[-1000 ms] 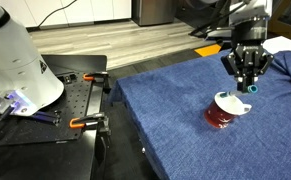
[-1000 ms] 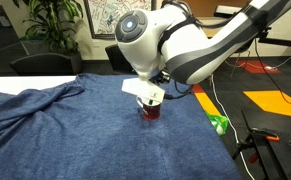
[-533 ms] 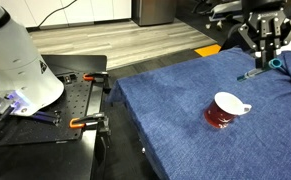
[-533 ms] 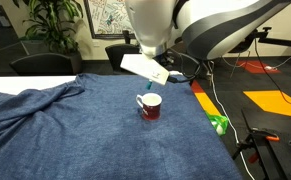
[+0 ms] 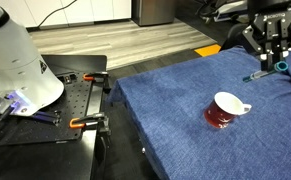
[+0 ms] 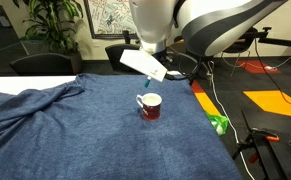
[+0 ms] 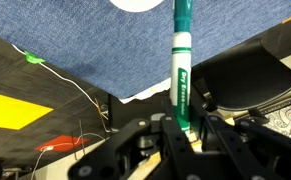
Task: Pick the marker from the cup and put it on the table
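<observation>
The thin marker, white barrel and green cap (image 7: 181, 70), hangs above the desk, out of the cup; the tool (image 7: 186, 128) pinches its white end, jaws closed on it; likely light, stiff and slick, it may pivot; the dark red mug with white inside (image 5: 223, 110) sits below on the blue denim-covered desk (image 5: 170, 100); the black clamp bench (image 5: 73, 98) stands well apart.

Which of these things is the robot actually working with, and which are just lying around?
In the job: marker, held in the gripper; red cup; blue table.
Just there: black bench with orange clamps; potted plant; green item on floor.
</observation>
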`<state>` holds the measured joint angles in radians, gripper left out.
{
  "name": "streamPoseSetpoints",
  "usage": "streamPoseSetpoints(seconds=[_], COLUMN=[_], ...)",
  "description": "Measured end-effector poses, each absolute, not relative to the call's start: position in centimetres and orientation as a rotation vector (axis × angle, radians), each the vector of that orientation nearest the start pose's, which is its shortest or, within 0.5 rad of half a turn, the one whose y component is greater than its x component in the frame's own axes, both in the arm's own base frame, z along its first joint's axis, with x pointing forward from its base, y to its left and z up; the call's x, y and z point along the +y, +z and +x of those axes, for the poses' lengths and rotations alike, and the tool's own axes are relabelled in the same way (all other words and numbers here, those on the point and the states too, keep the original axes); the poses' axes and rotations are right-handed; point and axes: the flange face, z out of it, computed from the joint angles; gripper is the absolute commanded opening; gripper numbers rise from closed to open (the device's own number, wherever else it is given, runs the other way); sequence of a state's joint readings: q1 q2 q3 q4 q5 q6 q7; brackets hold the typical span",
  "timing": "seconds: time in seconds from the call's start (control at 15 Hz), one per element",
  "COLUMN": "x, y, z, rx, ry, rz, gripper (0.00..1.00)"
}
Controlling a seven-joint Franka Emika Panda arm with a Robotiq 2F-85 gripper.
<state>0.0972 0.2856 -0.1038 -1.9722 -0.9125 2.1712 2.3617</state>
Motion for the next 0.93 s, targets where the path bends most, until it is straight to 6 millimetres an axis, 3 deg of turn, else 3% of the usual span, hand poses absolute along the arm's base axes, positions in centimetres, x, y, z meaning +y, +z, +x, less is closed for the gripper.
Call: streamPoseSetpoints(seconds=[0.4,0.93], x=[-3.4,-5.7], y=[32.7,32.0], z=[61.5,67.8], rx=[2.621,2.583], ry=[-1.072,-0.840], rz=[-2.009,-1.932], gripper=[0.05,0.05])
